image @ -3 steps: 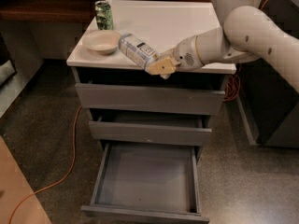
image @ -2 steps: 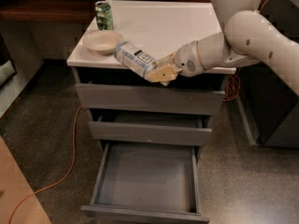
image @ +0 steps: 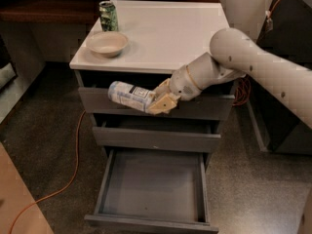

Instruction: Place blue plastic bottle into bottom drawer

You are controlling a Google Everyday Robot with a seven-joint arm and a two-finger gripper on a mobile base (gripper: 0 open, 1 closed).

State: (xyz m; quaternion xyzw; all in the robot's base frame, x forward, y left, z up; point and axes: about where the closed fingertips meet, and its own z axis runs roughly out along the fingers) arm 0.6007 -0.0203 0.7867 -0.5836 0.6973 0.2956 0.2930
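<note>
White casing covers the arm (image: 253, 62), which reaches in from 3 o'clock and ends at the claw (image: 162, 101), level with the top drawer (image: 209, 108) of the grey cabinet. The claw is pinching the blue plastic bottle (image: 127, 95) by one end. The bottle hangs nearly level in the air and stretches from the claw toward 9 o'clock, with its pale label facing out. It sits in front of the top drawer's face and just under the front edge of the tabletop (image: 170, 28), touching nothing but the claw. I cannot tell which end carries the cap.

At 6 o'clock from the bottle, well apart from it, the bottom drawer (image: 151, 184) is pulled out with its grey inside showing. The middle drawer (image: 156, 139) lies between the two. On the white tabletop a pale bowl (image: 107, 44) stands at 11 o'clock from the bottle, near the front left corner. A green can (image: 108, 16) stands upright just beyond the bowl at 12 o'clock. An orange cable (image: 73, 169) trails over the speckled floor at 8 o'clock from the cabinet.
</note>
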